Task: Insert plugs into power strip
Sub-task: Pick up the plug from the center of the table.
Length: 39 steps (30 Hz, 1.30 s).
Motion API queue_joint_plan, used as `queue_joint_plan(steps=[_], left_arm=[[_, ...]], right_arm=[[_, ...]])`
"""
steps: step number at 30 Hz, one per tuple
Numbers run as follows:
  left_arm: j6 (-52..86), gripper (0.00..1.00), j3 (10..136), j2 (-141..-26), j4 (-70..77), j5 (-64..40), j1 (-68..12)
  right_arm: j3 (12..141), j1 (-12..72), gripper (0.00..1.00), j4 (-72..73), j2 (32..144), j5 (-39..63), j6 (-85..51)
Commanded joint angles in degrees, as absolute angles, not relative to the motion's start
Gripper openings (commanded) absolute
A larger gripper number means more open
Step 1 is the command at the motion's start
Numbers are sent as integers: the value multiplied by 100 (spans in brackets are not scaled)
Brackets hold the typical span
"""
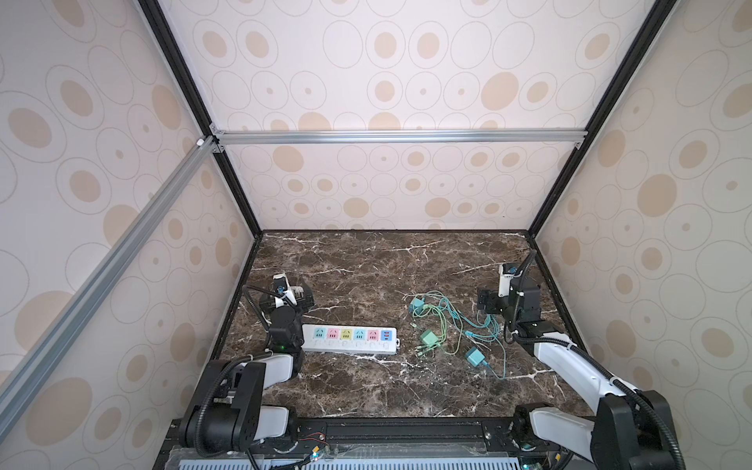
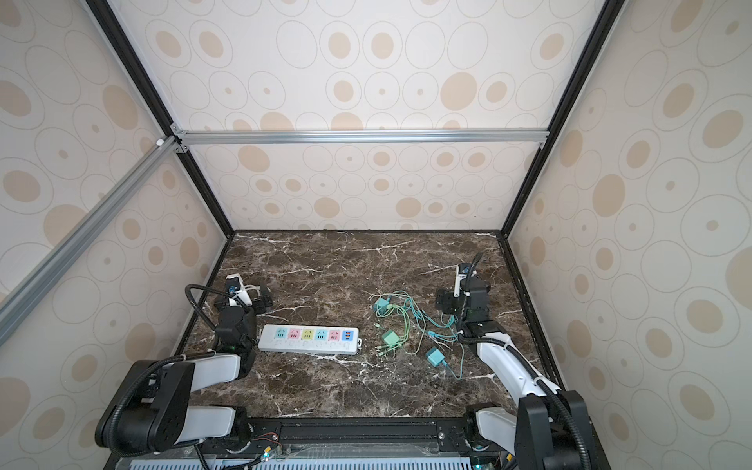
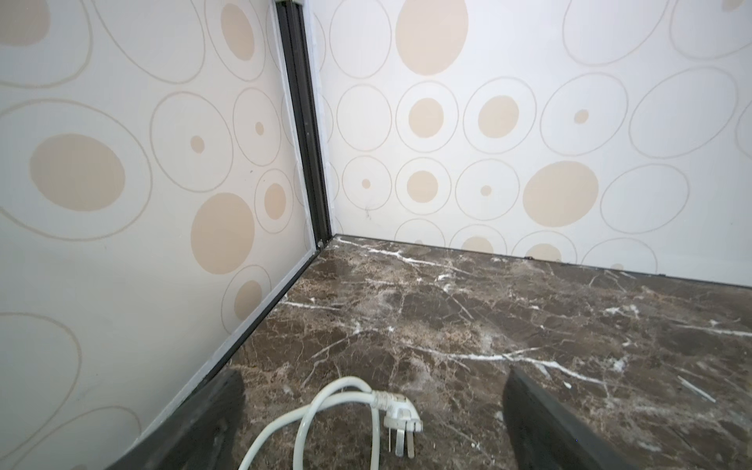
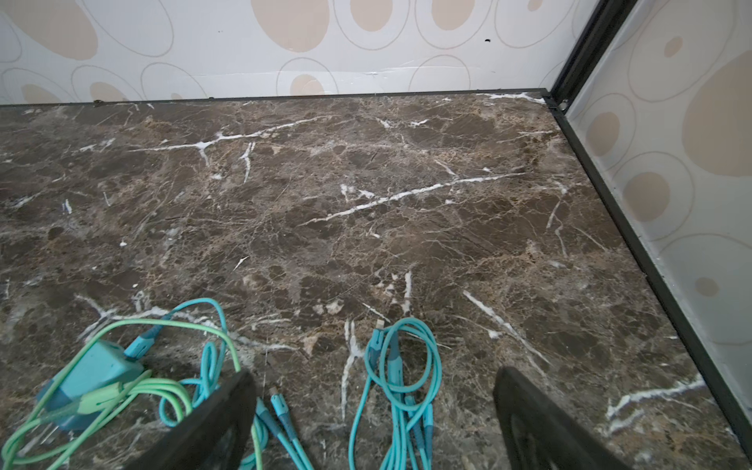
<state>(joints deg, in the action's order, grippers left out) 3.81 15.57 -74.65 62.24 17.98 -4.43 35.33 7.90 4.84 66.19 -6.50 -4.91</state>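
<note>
left claw (image 3: 372,382): wide open, empty, hovers over a white plug (image 3: 401,415) and its cord. right claw (image 4: 374,376): spread wide, grips nothing, hangs above teal cables (image 4: 401,366). power strip (image 1: 350,338): flat on the bench (image 1: 366,390), beside the left arm. mint plug (image 1: 427,337), far teal plug (image 1: 417,304) and near teal plug (image 1: 475,356): loose among the tangle, apart from the strip, the far one apparently on its side.

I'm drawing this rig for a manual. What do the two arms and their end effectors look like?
Both the left arm and right arm have smooth white link shells between bulky black joints, with black ribbed hose running alongside. A small green light glows on the left arm. The left end effector and right end effector each end in flat black fingers.
</note>
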Motion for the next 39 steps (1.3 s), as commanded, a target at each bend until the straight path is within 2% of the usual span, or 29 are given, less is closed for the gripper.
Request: queue_joint_plan(steps=[1,11,18,31,39], left_arm=[[753,99,1921,-7053,4968,1652,-526],[1339,99,2654,-6366,3340,1128,-1175],[1677,99,3276,-6207,2365,329,-1477],[1548,99,3740,-5576,876,-1154,-1502],[1601,99,3538,-5331,947,-1335,-1505]], right_arm=[[3916,1085,93,-307,6571,-855,-506],[4622,1564,88,-2004,6361,-323,-778],[5086,1961,85,-2982,6398,247,-765],[5229,2475,70,-3612,6812,1469,-519],[5238,2773,65,-3459,7330,1350,-517]])
